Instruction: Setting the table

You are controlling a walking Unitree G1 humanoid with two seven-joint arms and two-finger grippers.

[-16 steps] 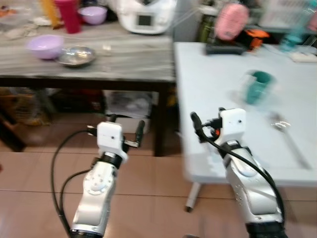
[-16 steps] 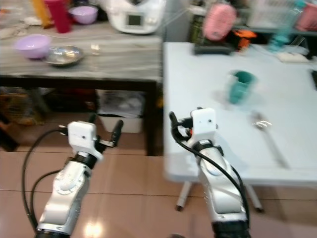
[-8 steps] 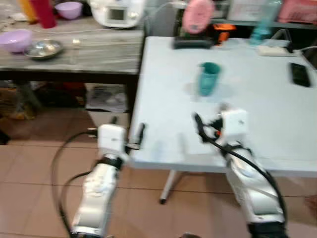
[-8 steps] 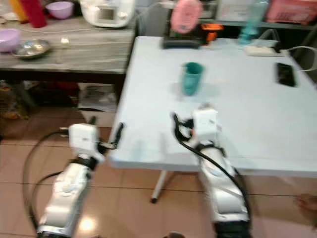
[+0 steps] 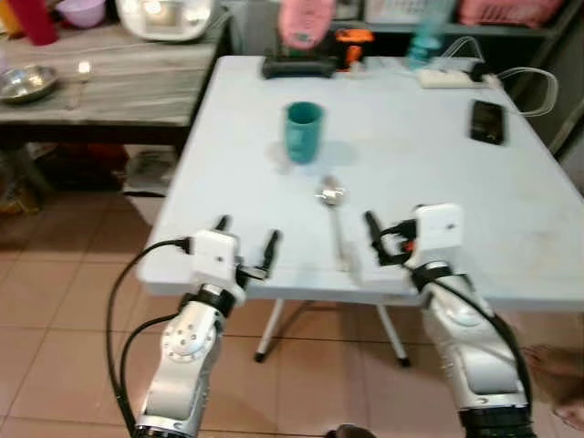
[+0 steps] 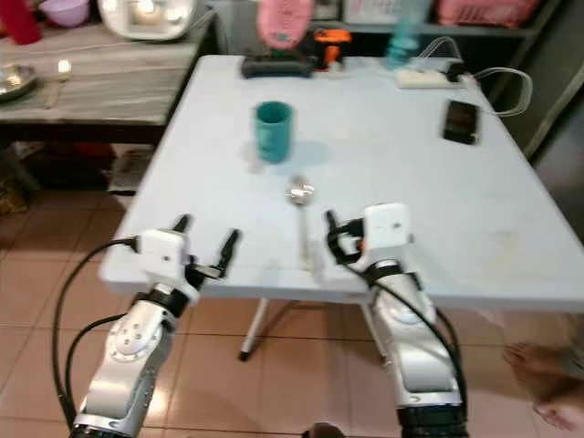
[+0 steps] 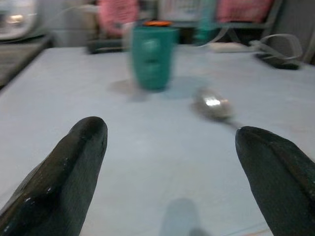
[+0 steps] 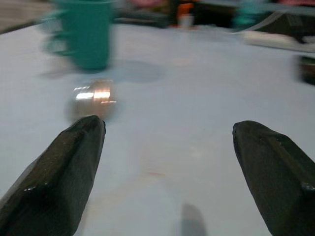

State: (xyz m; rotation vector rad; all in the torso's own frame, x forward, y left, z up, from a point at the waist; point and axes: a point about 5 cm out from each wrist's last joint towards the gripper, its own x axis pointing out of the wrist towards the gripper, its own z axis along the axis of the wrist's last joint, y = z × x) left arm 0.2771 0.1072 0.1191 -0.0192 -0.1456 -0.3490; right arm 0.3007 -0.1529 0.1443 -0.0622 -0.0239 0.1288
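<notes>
Surface: pale blue surface [image 5: 429, 164], centre of the head views; robot stands at its near edge.
Cup: teal cup [image 5: 303, 131], upright, upper centre of the left eye view.
Spoon: metal spoon [image 5: 334, 214], lying flat just below the cup in the frame, bowl toward the cup, handle toward the robot.
Left end effector: left end effector [image 5: 246, 241], lower left of centre, at the surface's near edge; fingers spread, released, nothing held.
Right end effector: right end effector [image 8: 170, 147], beside the spoon handle; fingers parted, empty.
Progress (judgement): cup and spoon are laid out; no plate or bowl is on this surface. Early stage; most of the setting appears left.
Other items: dark phone [image 5: 486, 120], upper right; side counter [image 5: 100, 82] with a steel bowl [image 5: 20, 82], upper left.
View differences: head views give the whole layout and both arms; wrist views give a low look between the fingers at cup and spoon, blurred.
</notes>
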